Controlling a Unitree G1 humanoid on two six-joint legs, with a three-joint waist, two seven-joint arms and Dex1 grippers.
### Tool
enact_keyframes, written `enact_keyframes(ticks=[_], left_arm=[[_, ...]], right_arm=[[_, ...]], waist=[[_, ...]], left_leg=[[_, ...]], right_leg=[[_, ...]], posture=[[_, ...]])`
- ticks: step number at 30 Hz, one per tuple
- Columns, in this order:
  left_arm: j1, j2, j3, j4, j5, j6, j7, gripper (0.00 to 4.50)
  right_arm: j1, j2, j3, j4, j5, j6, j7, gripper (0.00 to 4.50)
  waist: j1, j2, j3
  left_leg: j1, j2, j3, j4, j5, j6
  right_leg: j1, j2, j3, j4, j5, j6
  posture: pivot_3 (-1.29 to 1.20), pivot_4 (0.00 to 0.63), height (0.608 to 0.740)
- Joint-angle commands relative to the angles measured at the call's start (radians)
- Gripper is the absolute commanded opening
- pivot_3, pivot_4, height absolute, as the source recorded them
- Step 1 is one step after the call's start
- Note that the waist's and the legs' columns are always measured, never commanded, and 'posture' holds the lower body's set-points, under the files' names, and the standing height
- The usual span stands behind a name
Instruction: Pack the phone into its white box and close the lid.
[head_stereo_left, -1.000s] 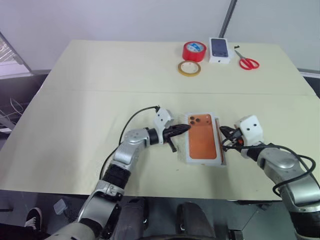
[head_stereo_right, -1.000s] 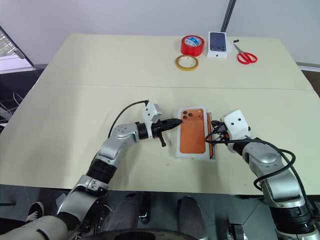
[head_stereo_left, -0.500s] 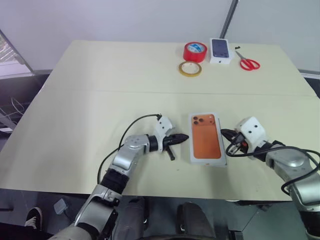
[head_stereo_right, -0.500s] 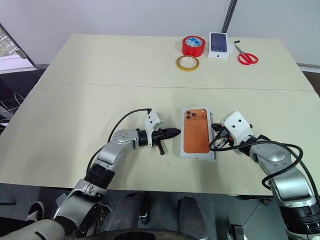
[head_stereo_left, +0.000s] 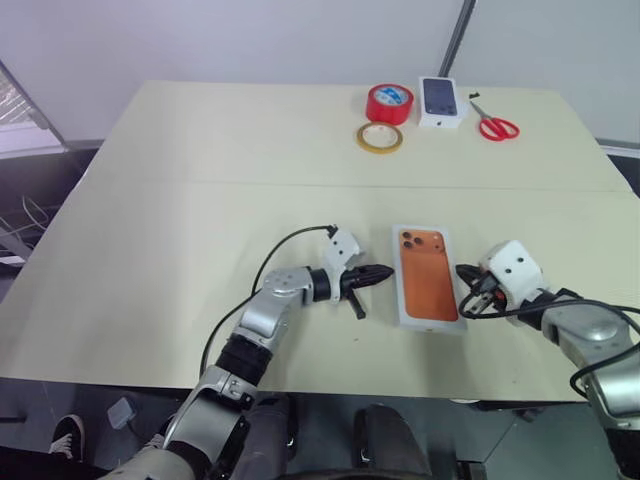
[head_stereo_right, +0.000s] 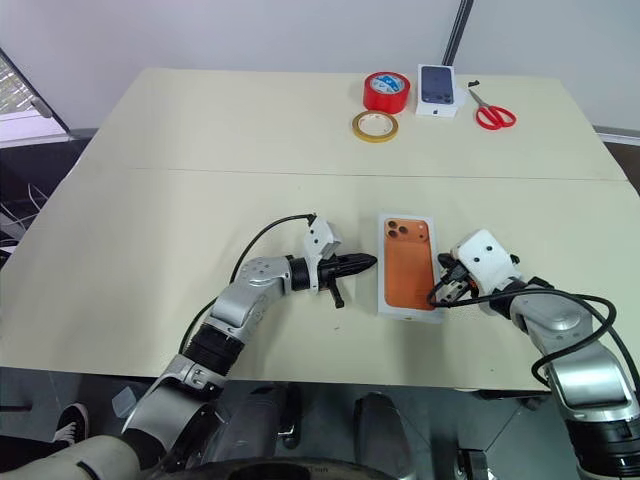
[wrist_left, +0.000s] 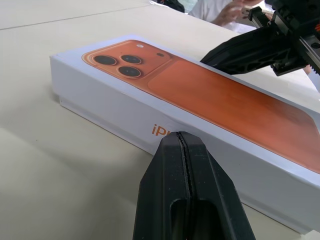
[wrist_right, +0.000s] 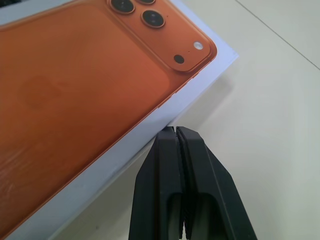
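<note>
The lid (head_stereo_left: 430, 277), a white shell with an orange phone printed on its top, sits closed over the white box on the cream table (head_stereo_left: 180, 200), near the front edge. The left gripper (head_stereo_left: 382, 272) lies level just beside the lid's left side, its two black fingers pressed together and holding nothing. The right gripper (head_stereo_left: 464, 273) sits close by the lid's right side, fingers likewise pinched together and empty. Well apart at the far edge are a red tape roll (head_stereo_left: 388, 102), a yellow tape ring (head_stereo_left: 379, 137), a small white carton (head_stereo_left: 440, 100) and red-handled scissors (head_stereo_left: 494, 124).
</note>
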Motion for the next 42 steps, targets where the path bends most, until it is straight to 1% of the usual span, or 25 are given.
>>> enact_keyframes(ticks=[1,6,7,9,11,13,15,17,20,23,24,26,29,32,34,36,38,39,40,42], left_arm=[[-0.022,-0.024,-0.028,-0.011,0.0,-0.027,-0.019,0.0],[-0.011,-0.011,-0.025,-0.015,0.013,-0.062,-0.016,0.0],[-0.02,-0.01,0.003,-0.031,-0.014,-0.04,-0.014,0.0],[-0.048,-0.012,0.051,-0.067,-0.063,0.018,-0.002,0.0],[-0.071,-0.017,0.074,-0.086,-0.089,0.045,0.004,0.0],[-0.137,-0.042,0.101,-0.075,-0.118,0.045,0.014,0.0],[-0.183,-0.064,0.115,-0.048,-0.126,0.039,0.024,0.0],[-0.244,-0.098,0.108,0.047,-0.092,0.001,0.053,0.0],[-0.32,-0.129,0.077,0.225,-0.034,0.003,0.074,0.0],[-0.351,-0.115,-0.01,0.369,0.086,-0.056,0.083,0.0],[-0.341,-0.109,-0.039,0.395,0.11,-0.054,0.063,0.0],[-0.32,-0.098,-0.072,0.416,0.134,-0.019,0.033,0.0],[-0.297,-0.089,-0.075,0.397,0.141,-0.019,0.014,0.0],[-0.285,-0.084,-0.05,0.368,0.118,0.006,-0.009,0.0],[-0.278,-0.07,-0.02,0.317,0.078,0.01,-0.053,0.55],[-0.269,-0.048,0.014,0.246,0.047,0.002,-0.064,1.28],[-0.262,-0.018,0.046,0.167,0.022,0.012,-0.061,2.38],[-0.259,0.017,0.064,0.103,0.019,0.014,-0.056,2.9],[-0.256,0.048,0.076,0.049,0.018,0.019,-0.052,3.33],[-0.249,0.115,0.11,-0.067,-0.011,0.085,-0.059,4.33]], right_arm=[[-0.001,0.009,0.012,-0.025,-0.006,-0.034,0.018,0.07],[0.0,0.009,0.026,-0.029,-0.028,-0.039,0.03,0.07],[-0.012,0.006,0.005,-0.018,-0.021,-0.036,0.031,0.07],[-0.04,0.004,-0.034,0.004,-0.011,-0.047,0.027,0.07],[-0.069,0.018,-0.065,0.015,0.018,-0.035,0.022,0.07],[-0.108,0.047,-0.092,0.018,0.071,-0.024,0.029,0.07],[-0.126,0.061,-0.097,0.02,0.092,-0.02,0.039,0.07],[-0.123,0.065,-0.07,0.009,0.098,-0.016,0.056,0.07],[-0.089,0.054,-0.023,-0.021,0.114,0.01,0.1,0.07],[-0.036,0.013,0.042,-0.051,0.079,0.013,0.142,0.07],[-0.018,-0.005,0.074,-0.04,0.028,-0.002,0.131,0.07],[0.007,-0.021,0.105,-0.037,-0.018,-0.019,0.122,0.07],[0.001,-0.005,0.095,-0.05,0.002,0.013,0.109,0.07],[-0.022,0.012,0.073,-0.047,0.039,0.04,0.114,0.07],[-0.037,0.022,0.045,-0.046,0.084,0.062,0.13,0.61],[-0.063,0.036,0.015,-0.041,0.115,0.072,0.128,1.37],[-0.095,0.048,-0.023,-0.04,0.159,0.088,0.128,2.49],[-0.118,0.052,-0.052,-0.043,0.196,0.097,0.135,3.03],[-0.135,0.055,-0.075,-0.045,0.226,0.104,0.142,3.46],[-0.16,0.047,-0.102,-0.054,0.267,0.107,0.164,4.47]], waist=[[0.0,0.0,0.0],[-0.001,0.0,0.0],[-0.001,0.0,0.0],[-0.002,0.0,0.0],[-0.001,0.0,0.0],[-0.001,0.0,0.0],[0.002,0.0,0.0],[0.005,-0.001,0.0],[0.005,-0.001,0.0],[-0.002,0.0,0.0],[-0.005,0.0,0.0],[-0.003,-0.002,-0.002],[-0.002,-0.004,-0.004],[-0.002,-0.004,-0.004],[-0.003,-0.004,-0.004],[-0.003,-0.004,-0.004],[-0.006,-0.003,-0.004],[-0.005,-0.002,-0.003],[-0.008,-0.001,-0.002],[-0.006,0.0,-0.002]], left_leg=[[0.0,0.0,0.0,0.0,0.0,0.0],[0.0,0.0,0.0,0.0,0.0,0.0],[0.0,0.0,0.0,0.0,0.0,0.0],[0.0,0.0,0.0,0.0,0.0,0.0],[0.0,0.0,0.0,0.0,0.0,0.0],[0.0,0.0,0.0,0.0,0.0,0.0],[0.0,0.0,0.0,0.001,0.0,0.0],[0.0,0.0,0.0,0.001,0.0,0.0],[0.0,-0.001,0.0,0.001,0.0,0.0],[0.0,-0.001,0.0,0.001,-0.001,0.001],[0.0,-0.001,0.0,0.001,-0.001,0.001],[0.0,0.0,0.0,0.001,-0.001,0.001],[0.005,0.0,-0.001,0.001,-0.001,0.001],[0.012,0.0,-0.002,0.001,-0.003,0.004],[0.015,0.0,-0.002,0.0,-0.004,0.004],[0.015,0.001,-0.002,-0.001,-0.004,0.004],[0.014,0.001,-0.001,-0.001,-0.004,0.004],[0.014,0.001,-0.001,-0.001,-0.004,0.004],[0.013,0.001,-0.001,-0.001,-0.003,0.004],[0.011,0.001,-0.001,-0.001,-0.003,0.003]], right_leg=[[0.0,0.0,0.0,0.0,0.0,0.0],[0.0,0.0,0.0,0.0,0.0,0.0],[0.0,0.0,0.0,0.0,0.0,0.0],[0.0,0.0,0.0,0.0,0.0,0.0],[-0.001,0.0,0.0,0.0,0.0,0.0],[-0.001,0.0,0.0,0.001,0.0,0.0],[0.0,0.0,0.0,0.0,0.0,0.0],[0.001,0.0,0.0,0.0,0.0,0.0],[0.002,0.0,-0.001,-0.001,0.0,0.001],[0.001,0.0,0.0,0.0,-0.001,0.002],[0.001,0.0,0.0,0.0,-0.001,0.002],[0.0,0.001,0.0,0.001,-0.001,0.002],[0.006,0.001,-0.001,-0.001,-0.001,0.002],[0.015,0.001,-0.001,-0.004,-0.001,0.002],[0.018,0.0,-0.001,-0.005,-0.002,0.001],[0.018,0.0,0.0,-0.005,-0.002,0.001],[0.016,-0.002,0.0,-0.005,-0.001,0.001],[0.015,-0.002,0.0,-0.005,-0.001,0.001],[0.014,-0.002,0.001,-0.004,-0.001,0.001],[0.012,-0.002,0.001,-0.004,-0.001,0.001]], posture=[[0.0,0.15,0.728],[0.0,0.15,0.728],[0.0,0.15,0.728],[0.0,0.15,0.728],[0.0,0.15,0.728],[0.0,0.15,0.728],[0.0,0.15,0.728],[0.0,0.15,0.728],[0.0,0.15,0.728],[0.0,0.15,0.728],[0.0,0.15,0.728],[0.0,0.15,0.728],[0.0,0.15,0.728],[0.0,0.15,0.728],[0.0,0.15,0.728],[0.0,0.15,0.728],[0.0,0.15,0.728],[0.0,0.15,0.728],[0.0,0.15,0.728],[0.0,0.15,0.728]])
